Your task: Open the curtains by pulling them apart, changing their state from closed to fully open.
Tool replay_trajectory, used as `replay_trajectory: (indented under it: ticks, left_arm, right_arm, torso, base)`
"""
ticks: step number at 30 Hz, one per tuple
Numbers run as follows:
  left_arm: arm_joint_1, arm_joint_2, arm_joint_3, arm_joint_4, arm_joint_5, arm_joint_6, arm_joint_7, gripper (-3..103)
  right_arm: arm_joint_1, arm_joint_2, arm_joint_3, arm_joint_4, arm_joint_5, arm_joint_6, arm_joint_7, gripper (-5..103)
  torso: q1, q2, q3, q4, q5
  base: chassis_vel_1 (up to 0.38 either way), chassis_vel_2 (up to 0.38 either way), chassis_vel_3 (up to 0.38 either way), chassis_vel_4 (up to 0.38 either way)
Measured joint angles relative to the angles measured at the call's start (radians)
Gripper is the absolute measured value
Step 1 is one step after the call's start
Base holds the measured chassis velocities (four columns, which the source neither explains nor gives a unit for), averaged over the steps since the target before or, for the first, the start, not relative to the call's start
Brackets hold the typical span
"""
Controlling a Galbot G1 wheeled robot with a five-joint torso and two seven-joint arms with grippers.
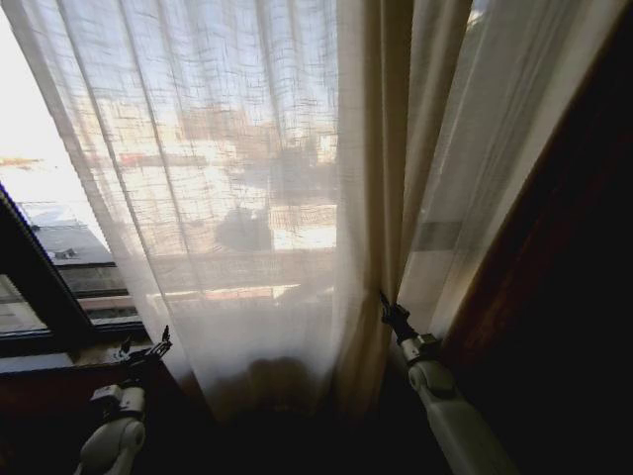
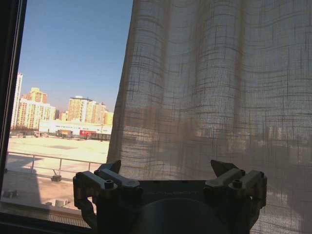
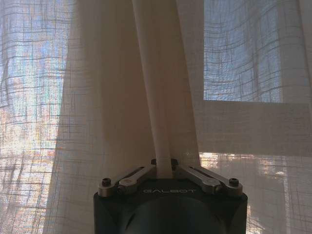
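The curtains [image 1: 227, 178] hang as sheer cream panels over the window, with their folds bunched near the middle [image 1: 371, 198]. My right gripper [image 1: 388, 305] is shut on a narrow vertical fold of the curtains [image 3: 156, 97]; in the right wrist view, the right gripper [image 3: 164, 166] has the fold pinched between its fingers. My left gripper [image 1: 158, 344] is low at the left, just beside the left panel's outer edge. In the left wrist view, the left gripper [image 2: 165, 168] is open and holds nothing, facing the curtains [image 2: 209, 87] close up.
A dark brown drape [image 1: 564, 297] hangs at the far right. The dark window frame [image 1: 40, 287] and sill run along the lower left. Left of the curtain edge is bare glass [image 2: 68, 73] with sky and city buildings beyond.
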State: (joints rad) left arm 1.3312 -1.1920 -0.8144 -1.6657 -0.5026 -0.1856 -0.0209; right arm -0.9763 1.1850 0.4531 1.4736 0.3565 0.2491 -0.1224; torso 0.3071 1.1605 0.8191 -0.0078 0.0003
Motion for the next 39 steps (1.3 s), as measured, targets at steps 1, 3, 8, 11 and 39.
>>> replay_trajectory:
  ticks: [1,3,8,11,39]
  left_arm:
    - [0.0,0.0,0.0,0.0,0.0,0.0,0.0,100]
    - [0.0,0.0,0.0,0.0,0.0,0.0,0.0,100]
    - [0.0,0.0,0.0,0.0,0.0,0.0,0.0,100]
    - [0.0,0.0,0.0,0.0,0.0,0.0,0.0,100]
    - [0.0,0.0,0.0,0.0,0.0,0.0,0.0,100]
  right_arm:
    - [-0.001,0.0,0.001,0.001,0.0,0.0,0.003,0]
    - [-0.004,-0.001,0.002,0.005,0.0,-0.001,0.008,0]
    - [-0.013,0.0,0.002,0.017,-0.011,-0.001,0.017,0]
    - [-0.016,0.003,0.003,0.017,-0.021,0.011,0.018,0]
    - [0.037,-0.032,-0.058,-0.072,-0.087,-0.049,0.084,0]
  torso:
    - [0.0,0.0,0.0,-0.0001,0.0]
    - [0.0,0.0,0.0,-0.0001,0.0003]
    - [0.0,0.0,0.0,0.0007,-0.0011]
    - [0.0,0.0,0.0,0.0012,-0.0014]
    - [0.0,0.0,0.0,0.0006,-0.0005]
  base:
    - [-0.213,-0.248,0.167,0.17]
    - [-0.075,-0.107,0.128,0.095]
    - [-0.018,-0.031,0.036,0.026]
    - [0.019,0.025,-0.013,-0.022]
    - [0.005,0.004,-0.005,-0.008]
